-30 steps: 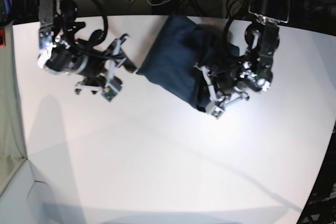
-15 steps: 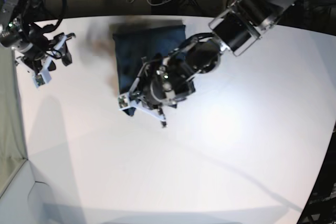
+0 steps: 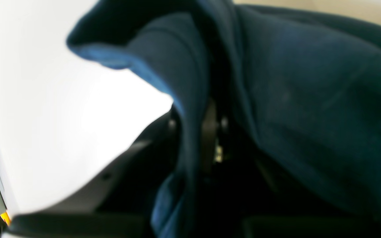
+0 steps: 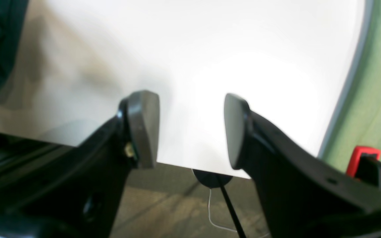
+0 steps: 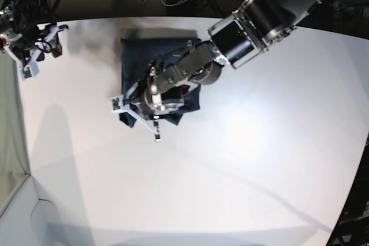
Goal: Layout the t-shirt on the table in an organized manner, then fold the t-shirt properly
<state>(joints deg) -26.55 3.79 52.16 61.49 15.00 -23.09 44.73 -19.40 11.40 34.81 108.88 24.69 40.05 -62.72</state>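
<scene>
Left gripper [image 5: 134, 109] clamped on the folded t-shirt [image 5: 138, 50] near the tabletop's [image 5: 242, 159] far edge; right gripper [image 4: 190, 132], jaws apart, hangs well apart at the far corner.

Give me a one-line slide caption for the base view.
Left gripper pinches the folded t-shirt on the table; right gripper open.

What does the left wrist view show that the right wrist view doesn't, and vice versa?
Left wrist only: a close, blurred look at the t-shirt, a fold of it running down between the shut jaws of the left gripper.

Right wrist only: the right gripper open with nothing between its pads, a green surface past the table's curved edge, and a white cable on the floor below.

Both: the white table and some navy cloth; in the right wrist view only a sliver at the top left corner.
</scene>
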